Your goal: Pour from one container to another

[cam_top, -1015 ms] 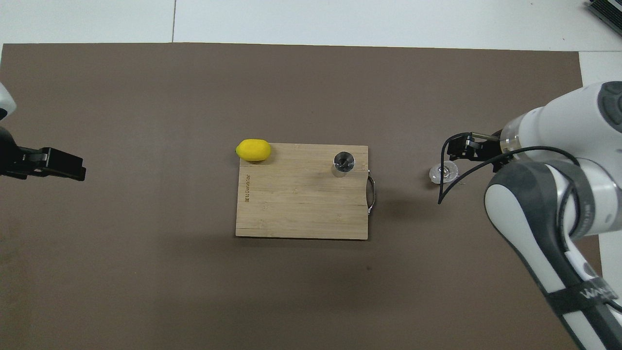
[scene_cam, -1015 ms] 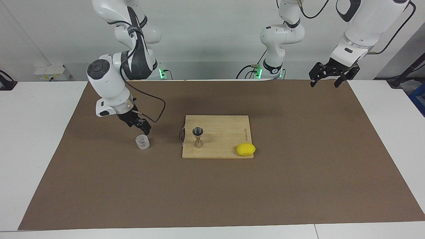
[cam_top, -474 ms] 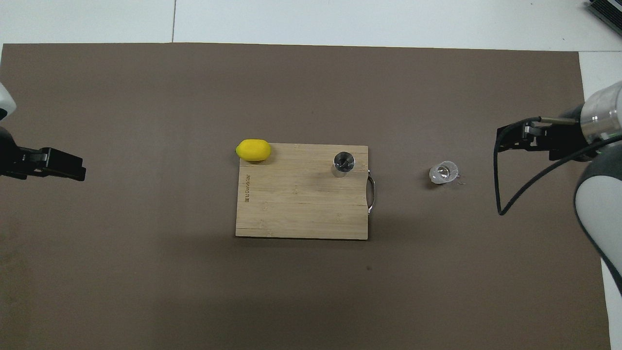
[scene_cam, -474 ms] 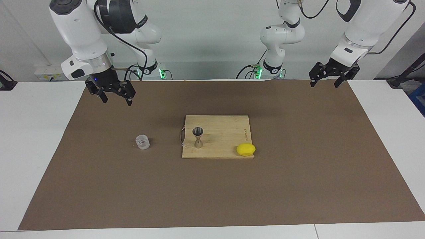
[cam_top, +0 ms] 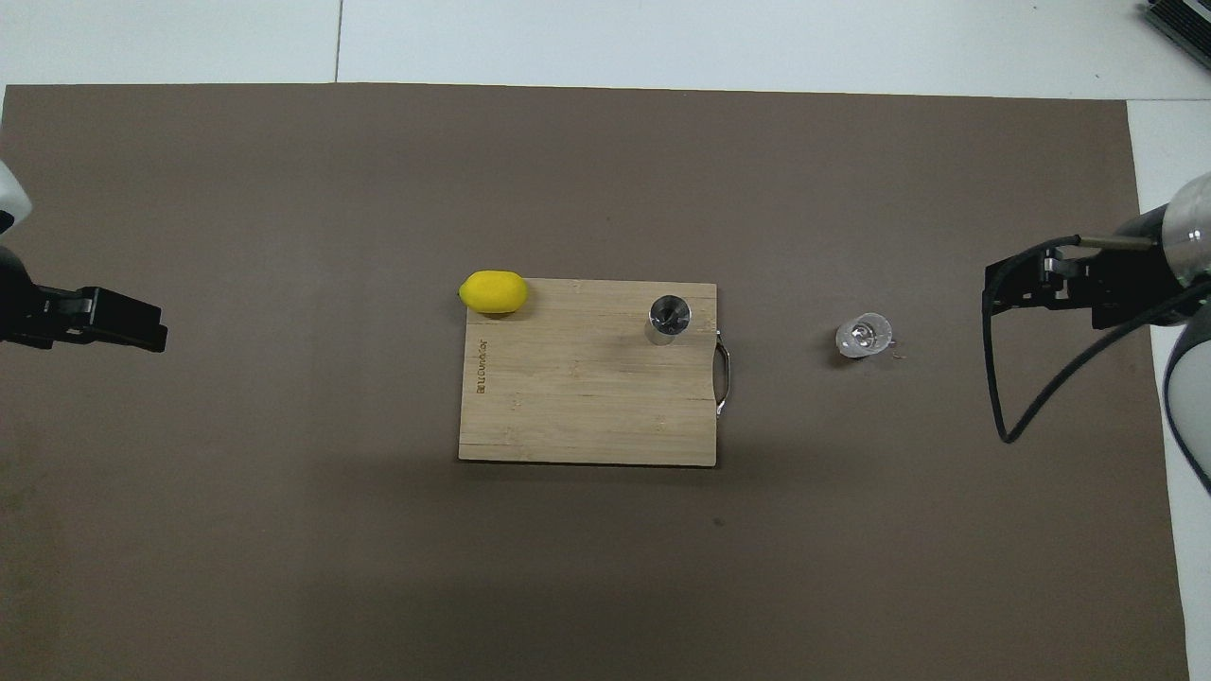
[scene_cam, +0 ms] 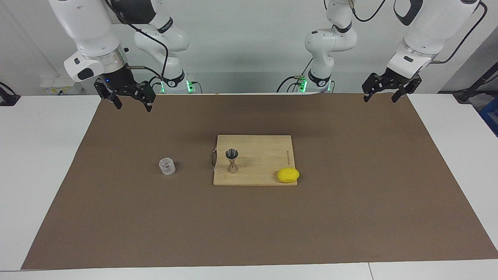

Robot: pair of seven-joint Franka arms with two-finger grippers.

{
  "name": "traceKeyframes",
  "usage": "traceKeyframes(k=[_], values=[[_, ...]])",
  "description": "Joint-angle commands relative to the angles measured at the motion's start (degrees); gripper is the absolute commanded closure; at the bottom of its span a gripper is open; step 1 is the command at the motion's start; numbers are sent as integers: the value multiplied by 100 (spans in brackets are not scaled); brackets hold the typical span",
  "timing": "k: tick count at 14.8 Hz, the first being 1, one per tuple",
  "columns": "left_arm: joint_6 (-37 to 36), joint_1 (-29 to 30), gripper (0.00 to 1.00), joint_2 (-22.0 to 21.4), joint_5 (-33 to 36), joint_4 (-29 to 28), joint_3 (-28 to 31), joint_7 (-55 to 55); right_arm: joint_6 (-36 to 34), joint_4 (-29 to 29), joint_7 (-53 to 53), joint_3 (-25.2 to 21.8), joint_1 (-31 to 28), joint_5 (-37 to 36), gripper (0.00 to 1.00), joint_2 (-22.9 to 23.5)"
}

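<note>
Since the right gripper [scene_cam: 130, 102] has pulled up and away from the glass cup [scene_cam: 167, 166], the facing view shows it high over the mat's [scene_cam: 350, 217] edge by the robots, fingers spread and empty. The cup stands alone on the mat, beside the cutting board [scene_cam: 264, 155], toward the right arm's end. The jigger [scene_cam: 232, 160] stands upright on the board, a lemon [scene_cam: 288, 175] at its corner. The left gripper [scene_cam: 385, 91] waits, released, over its own end.

From overhead, the cup [cam_top: 863, 336] sits well apart from the right gripper [cam_top: 1017, 288]; the jigger [cam_top: 669, 320] and the lemon [cam_top: 493, 291] have not moved. The retreat suggests the pour is finished, or the attempt abandoned; I cannot tell which.
</note>
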Motion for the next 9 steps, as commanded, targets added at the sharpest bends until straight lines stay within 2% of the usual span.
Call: traceKeyframes(k=[1,9], values=[[0,-34,0,-130,-22,-144,42,-3,-179,88,-307,48,-52,-113,0,49],[-9,-34,0,-130,-14,-144,42,-3,-179,62,-325,48,-166,-122,0,14]])
